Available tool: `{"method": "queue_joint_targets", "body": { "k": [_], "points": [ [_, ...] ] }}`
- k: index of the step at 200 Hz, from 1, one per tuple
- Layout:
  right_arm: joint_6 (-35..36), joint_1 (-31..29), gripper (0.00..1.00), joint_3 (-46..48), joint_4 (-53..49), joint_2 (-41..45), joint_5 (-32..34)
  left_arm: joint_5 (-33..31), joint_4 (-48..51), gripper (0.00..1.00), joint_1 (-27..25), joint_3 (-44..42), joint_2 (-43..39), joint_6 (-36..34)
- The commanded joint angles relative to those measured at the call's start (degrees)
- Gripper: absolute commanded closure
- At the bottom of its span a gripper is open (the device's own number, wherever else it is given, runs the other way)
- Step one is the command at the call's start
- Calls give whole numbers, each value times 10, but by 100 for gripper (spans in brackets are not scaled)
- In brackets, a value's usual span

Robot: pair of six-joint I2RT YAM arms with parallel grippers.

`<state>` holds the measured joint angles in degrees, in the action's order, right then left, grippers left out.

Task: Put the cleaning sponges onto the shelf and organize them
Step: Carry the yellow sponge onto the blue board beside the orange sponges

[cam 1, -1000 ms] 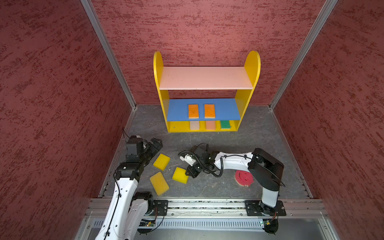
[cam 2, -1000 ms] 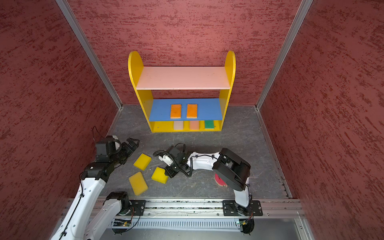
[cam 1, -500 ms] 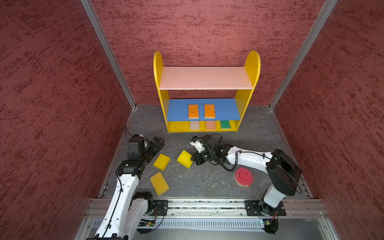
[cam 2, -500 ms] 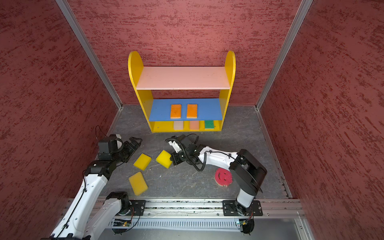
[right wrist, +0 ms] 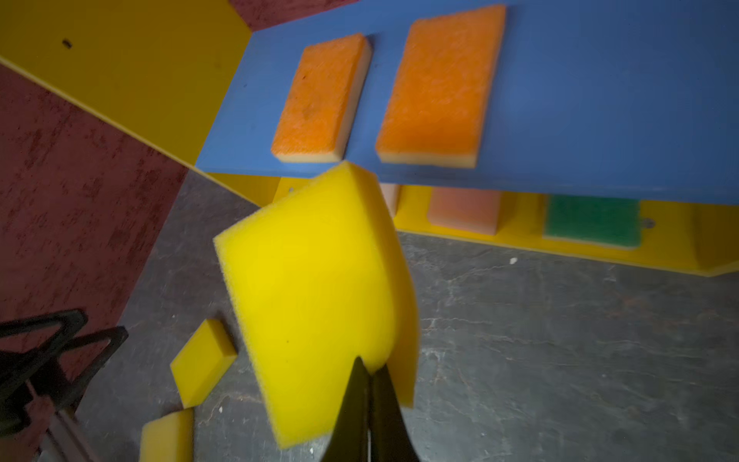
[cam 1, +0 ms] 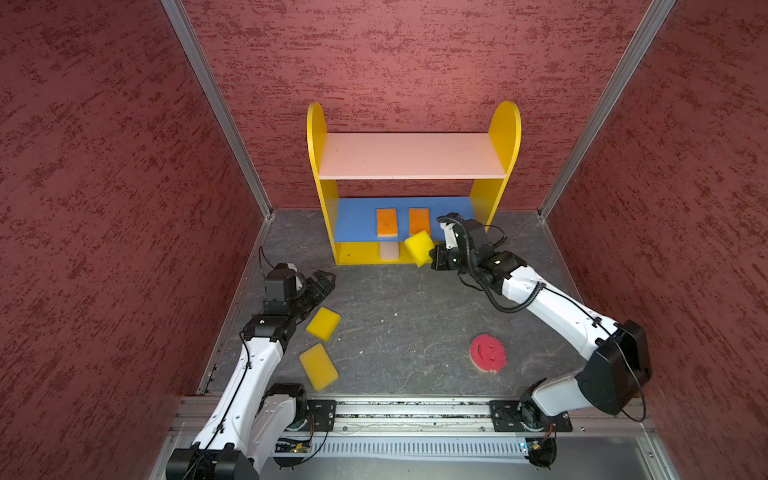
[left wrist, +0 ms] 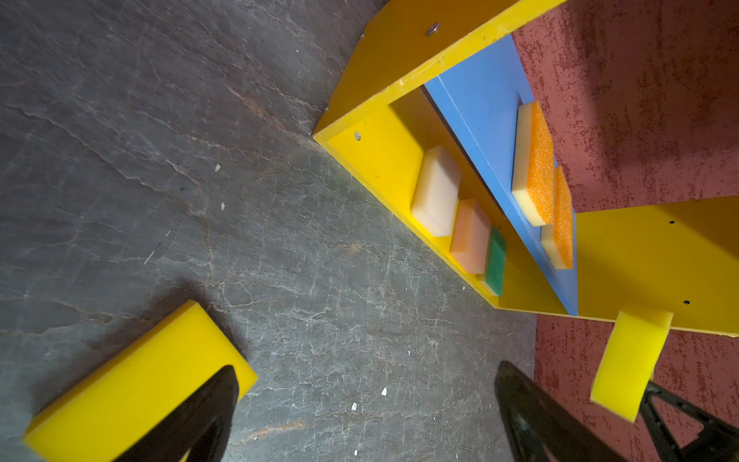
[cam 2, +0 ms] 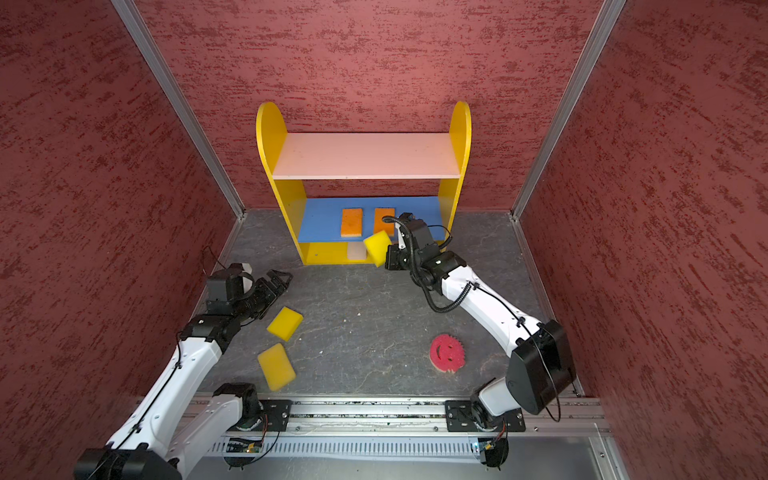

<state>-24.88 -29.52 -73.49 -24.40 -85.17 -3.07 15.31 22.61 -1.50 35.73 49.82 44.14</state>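
My right gripper (cam 1: 434, 254) (right wrist: 370, 370) is shut on the edge of a yellow sponge (cam 1: 419, 248) (right wrist: 316, 296), held in the air in front of the shelf (cam 1: 318, 166) at its blue middle board. Two orange sponges (cam 1: 386, 222) (cam 1: 418, 220) lie on that board. Cream (left wrist: 436, 192), peach (left wrist: 471, 236) and green (left wrist: 496, 262) sponges sit on the bottom board. Two more yellow sponges (cam 1: 323, 323) (cam 1: 318, 366) lie on the floor at the left. My left gripper (cam 1: 322, 282) (left wrist: 366, 370) hovers open just behind the farther one. A round pink smiley sponge (cam 1: 488, 353) lies at the right.
Dark red walls (cam 1: 124, 208) close the grey stone floor (cam 1: 395, 316) on three sides, with the shelf against the back wall. A metal rail (cam 1: 407, 411) carrying both arm bases runs along the front edge. The pale pink top board (cam 1: 411, 156) holds nothing.
My right gripper has lifted a yellow sponge off the floor beside the other two and carried it back and right to the shelf front. My left gripper has crept slightly back and right, still open.
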Motion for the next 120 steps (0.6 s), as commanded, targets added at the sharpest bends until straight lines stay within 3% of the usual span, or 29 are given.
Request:
{"method": "queue_joint_targets", "body": {
  "k": [1,53,120],
  "points": [
    [1,42,100,-36,-22,-14,45,5,-21,0,-6,-7,0,-5],
    [8,94,100,-102,0,-68,55,5,-26,0,-9,-17,-1,3],
    [-19,119,100,-87,63,-106,80,-5,-29,0,-24,-19,5,12]
  ]
}}
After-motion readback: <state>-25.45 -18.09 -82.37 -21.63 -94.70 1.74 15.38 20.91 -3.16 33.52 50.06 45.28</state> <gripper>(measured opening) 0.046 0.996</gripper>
